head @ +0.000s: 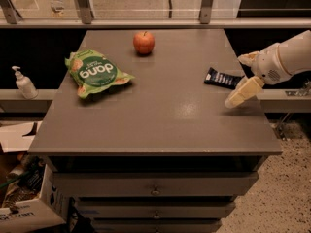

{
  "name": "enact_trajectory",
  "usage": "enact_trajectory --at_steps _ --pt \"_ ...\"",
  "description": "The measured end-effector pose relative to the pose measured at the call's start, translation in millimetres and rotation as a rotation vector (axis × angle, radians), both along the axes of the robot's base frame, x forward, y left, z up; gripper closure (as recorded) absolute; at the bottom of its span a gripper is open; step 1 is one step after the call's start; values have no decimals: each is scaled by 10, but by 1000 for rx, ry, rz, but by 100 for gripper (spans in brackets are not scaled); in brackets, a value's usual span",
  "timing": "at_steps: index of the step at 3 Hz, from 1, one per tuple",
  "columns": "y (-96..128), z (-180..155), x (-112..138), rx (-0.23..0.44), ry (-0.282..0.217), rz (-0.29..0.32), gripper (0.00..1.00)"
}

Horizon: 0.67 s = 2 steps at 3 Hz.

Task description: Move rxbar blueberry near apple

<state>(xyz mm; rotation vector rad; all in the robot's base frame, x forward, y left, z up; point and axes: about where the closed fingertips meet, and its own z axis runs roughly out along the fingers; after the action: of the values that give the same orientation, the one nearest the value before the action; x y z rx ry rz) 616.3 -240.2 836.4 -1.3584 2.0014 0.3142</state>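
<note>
Gripper point(233, 80) at right edge of table point(165, 115), fingers spread, holding nothing, apparently lining up on rxbar blueberry point(221, 77) lying flat there. Apple point(144, 42) far back, well apart.

The table point(155, 125) top looks smooth, matt grey (a faint sheen mid-surface). The chip bag point(95, 73) is crinkled glossy film, the rxbar blueberry point(221, 77) wrapper dark and slick, and the apple point(144, 42) smooth-skinned. At the table's right edge, the hand point(234, 80) has spread fingers point(243, 92) of smooth cream plastic.
</note>
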Motion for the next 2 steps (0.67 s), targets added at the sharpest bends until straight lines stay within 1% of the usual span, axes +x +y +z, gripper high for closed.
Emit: enact_trajectory --at_steps 1,2 --pt "34 -73 97 24 -8 -18 0" --pt "43 -109 186 45 -10 -42 18"
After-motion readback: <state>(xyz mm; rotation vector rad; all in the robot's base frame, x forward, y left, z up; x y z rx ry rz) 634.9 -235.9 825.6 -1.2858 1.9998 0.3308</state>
